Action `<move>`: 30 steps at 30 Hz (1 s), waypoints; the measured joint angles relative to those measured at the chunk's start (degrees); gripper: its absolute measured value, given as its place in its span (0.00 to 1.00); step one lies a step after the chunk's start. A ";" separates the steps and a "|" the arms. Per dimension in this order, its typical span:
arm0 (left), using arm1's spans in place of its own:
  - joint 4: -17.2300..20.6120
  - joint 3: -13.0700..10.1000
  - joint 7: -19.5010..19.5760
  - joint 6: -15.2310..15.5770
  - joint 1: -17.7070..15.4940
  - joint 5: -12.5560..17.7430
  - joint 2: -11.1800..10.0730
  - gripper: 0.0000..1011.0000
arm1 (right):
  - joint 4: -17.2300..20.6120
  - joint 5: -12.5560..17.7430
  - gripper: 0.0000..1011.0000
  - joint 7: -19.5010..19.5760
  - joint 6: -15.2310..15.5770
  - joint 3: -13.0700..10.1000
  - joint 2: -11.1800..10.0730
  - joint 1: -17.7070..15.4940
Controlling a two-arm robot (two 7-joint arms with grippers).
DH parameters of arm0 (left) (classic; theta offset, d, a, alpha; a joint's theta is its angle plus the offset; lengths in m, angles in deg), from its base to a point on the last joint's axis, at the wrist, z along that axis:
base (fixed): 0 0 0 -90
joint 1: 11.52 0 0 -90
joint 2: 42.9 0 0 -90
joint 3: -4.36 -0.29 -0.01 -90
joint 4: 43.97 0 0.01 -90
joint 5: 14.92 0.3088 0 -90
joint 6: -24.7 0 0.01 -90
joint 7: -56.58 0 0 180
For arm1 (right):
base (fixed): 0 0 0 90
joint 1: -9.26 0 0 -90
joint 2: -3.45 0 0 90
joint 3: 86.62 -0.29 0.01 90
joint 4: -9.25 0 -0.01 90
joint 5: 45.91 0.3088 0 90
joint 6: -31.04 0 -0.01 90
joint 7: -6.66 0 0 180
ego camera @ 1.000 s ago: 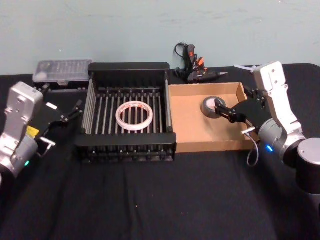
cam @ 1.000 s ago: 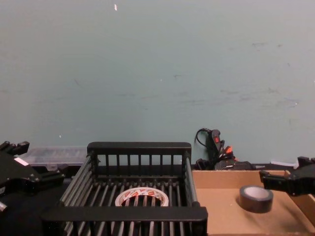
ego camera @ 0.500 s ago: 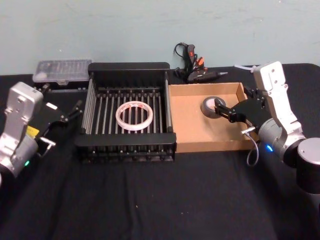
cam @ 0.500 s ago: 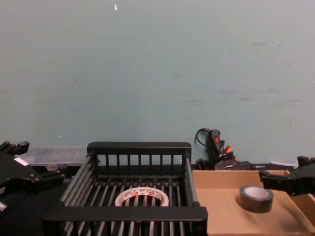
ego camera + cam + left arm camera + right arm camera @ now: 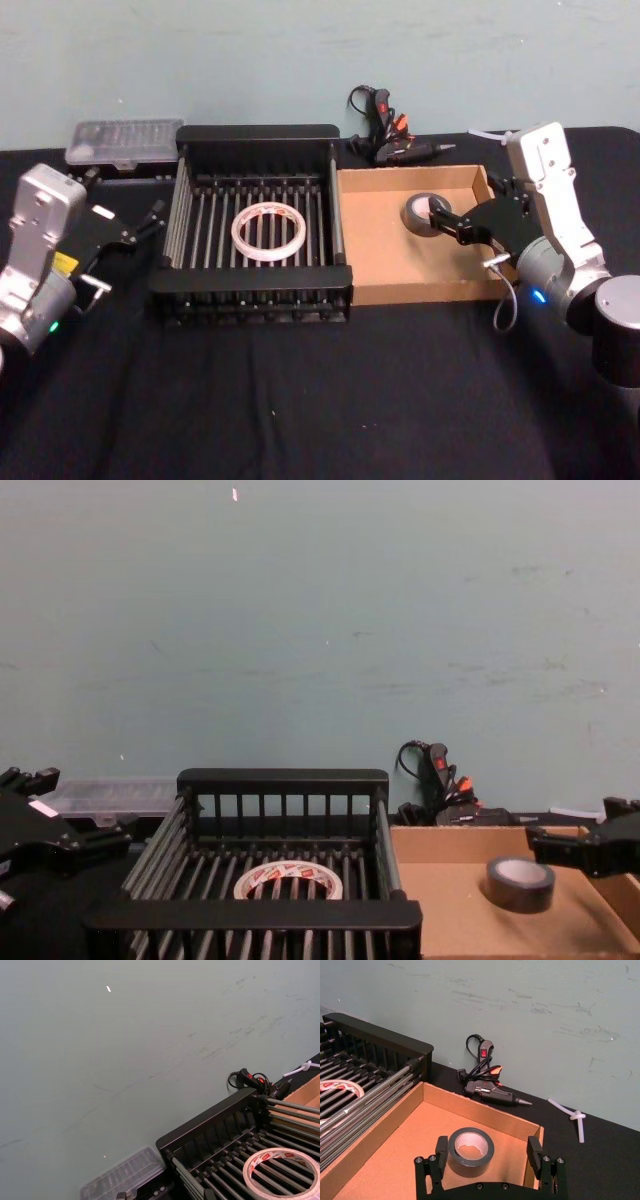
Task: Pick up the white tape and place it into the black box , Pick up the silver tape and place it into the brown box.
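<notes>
Since the silver tape lies flat on the floor of the brown box, near the middle of that box, a little toward the back, and the white tape lies flat on the bars in the middle of the black box, both rolls look to be where the task wants them. Each rests on its side with the hole facing up, a stable way for a roll to sit, so neither should wander. The two boxes stand side by side and touching, the black one to the left.

The right gripper hangs low over the brown box with its jaws spread wide, one finger on each side of the silver tape and a clear gap between; it holds nothing, which suggests a release rather than a grab. The left gripper sits well off to the left of the black box, near its rim; its jaws stand wide open.

Behind the boxes a glue gun lies against the wall, and a clear plastic case sits at the far left.
</notes>
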 joint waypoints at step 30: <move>0.00 0.00 0.00 0.00 0.00 0.00 0.00 0.99 | 0.00 0.00 0.99 0.01 0.00 0.00 0.00 0.00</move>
